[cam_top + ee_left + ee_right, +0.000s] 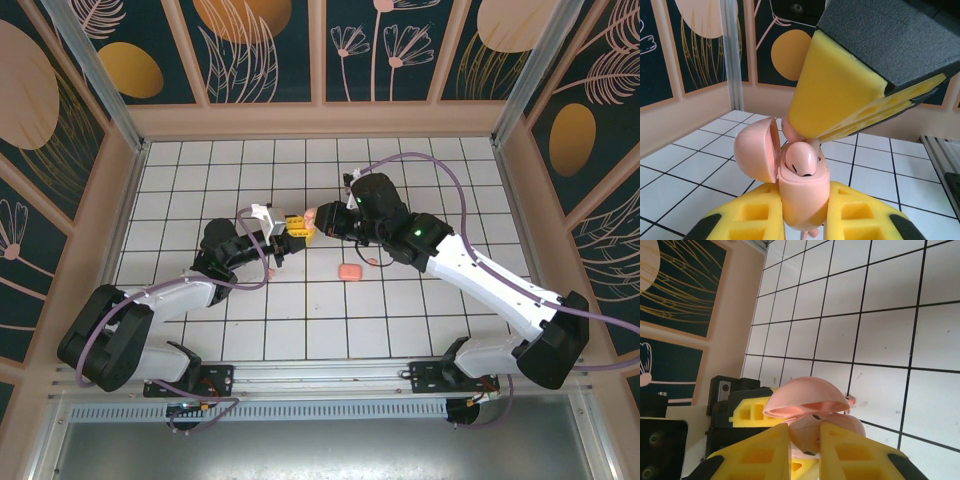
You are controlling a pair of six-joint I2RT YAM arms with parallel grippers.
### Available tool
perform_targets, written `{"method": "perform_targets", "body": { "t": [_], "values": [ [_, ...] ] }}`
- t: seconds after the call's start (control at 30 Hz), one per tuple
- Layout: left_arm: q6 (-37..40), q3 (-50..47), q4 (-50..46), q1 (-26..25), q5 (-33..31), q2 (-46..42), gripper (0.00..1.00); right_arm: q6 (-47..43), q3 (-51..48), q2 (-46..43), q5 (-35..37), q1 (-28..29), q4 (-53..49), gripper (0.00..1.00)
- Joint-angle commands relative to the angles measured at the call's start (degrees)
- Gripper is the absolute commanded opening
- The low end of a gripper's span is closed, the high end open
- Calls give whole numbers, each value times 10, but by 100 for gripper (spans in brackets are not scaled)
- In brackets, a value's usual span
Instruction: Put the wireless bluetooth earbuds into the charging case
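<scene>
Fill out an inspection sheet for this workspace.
Surface: white tiles, dark grid.
Job's things: pink case, lid open, upright in the left fingers; one earbud seated inside.
Clutter: pink rounded piece lying on the tiles.
Grippers: left gripper shut on the case; right gripper partly open, tips at the case mouth.
Cables: purple cables loop above the tiles.
Surroundings: dark floral panels, metal posts.

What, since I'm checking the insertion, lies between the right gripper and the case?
An earbud, held at the open case between the right gripper's tips; left wrist view shows it.
</scene>
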Motion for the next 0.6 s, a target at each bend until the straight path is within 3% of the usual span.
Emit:
{"method": "perform_targets", "body": {
  "t": [0.0,0.2,0.43,0.57],
  "values": [
    [10,4,25,-3,-1,-8,10,53,-6,-7,14,2,-6,17],
    [12,3,23,-3,-1,-9,10,90,-7,-3,26,9,-10,16],
    [16,1,20,-3,-1,-12,10,66,18,-4,39,7,-33,31],
    [17,1,18,-3,-1,-12,10,53,33,-8,39,1,-49,34]
  ]
}}
